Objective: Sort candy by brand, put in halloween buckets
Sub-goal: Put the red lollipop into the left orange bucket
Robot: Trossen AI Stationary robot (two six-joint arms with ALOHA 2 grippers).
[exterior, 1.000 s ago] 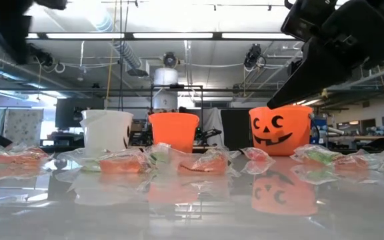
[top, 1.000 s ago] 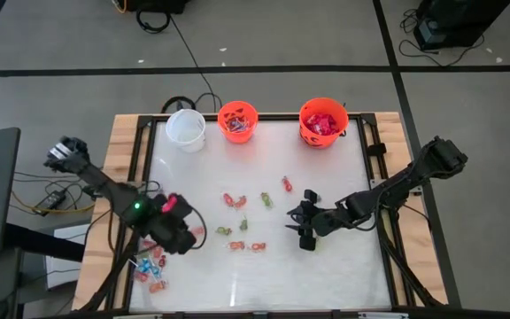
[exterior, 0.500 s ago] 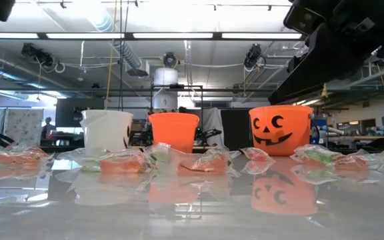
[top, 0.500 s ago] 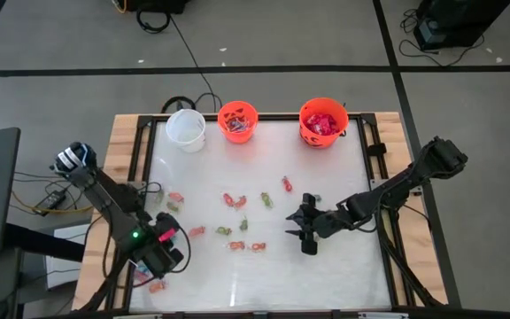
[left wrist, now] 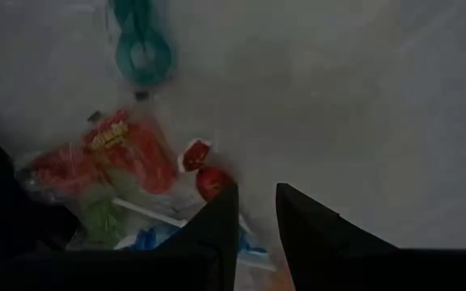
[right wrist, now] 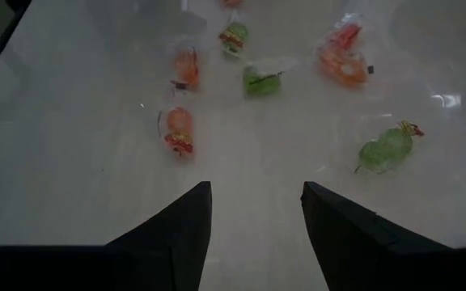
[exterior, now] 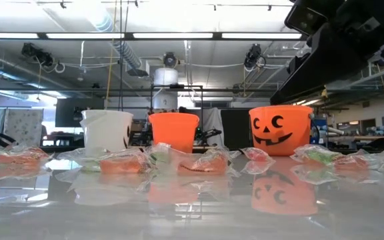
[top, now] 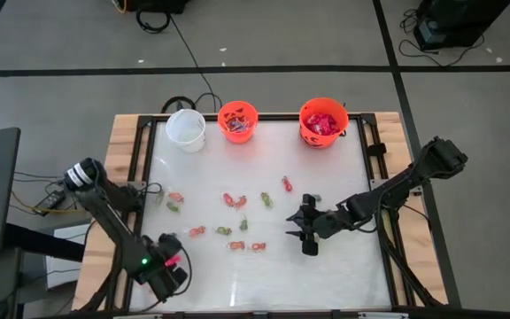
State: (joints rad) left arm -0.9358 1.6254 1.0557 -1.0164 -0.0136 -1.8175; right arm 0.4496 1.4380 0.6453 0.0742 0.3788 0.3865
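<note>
Loose wrapped candy (top: 235,202) lies scattered on the white table's middle. My left gripper (left wrist: 256,187) points down, open, over a heap of candy (left wrist: 124,158) at the table's near left corner, a red lollipop head (left wrist: 210,183) just beside one fingertip. In the high view the left gripper (top: 163,271) hides that heap. My right gripper (top: 304,229) hangs open right of the scattered pieces, with nothing between its fingers (right wrist: 256,187). The white bucket (top: 186,128), small orange bucket (top: 237,121) and larger orange bucket (top: 323,121) stand along the far edge.
The two orange buckets hold candy. A teal ring-shaped object (left wrist: 142,50) lies on the table beyond the heap. Green (right wrist: 387,149) and orange (right wrist: 179,129) pieces lie ahead of my right gripper. A black frame (top: 140,168) runs round the table.
My left gripper has gone toward the table's near edge and down, over the heap at the near left corner, rolling its wrist as it went. Pieces it covered at the table's left now show. My right gripper has kept still.
</note>
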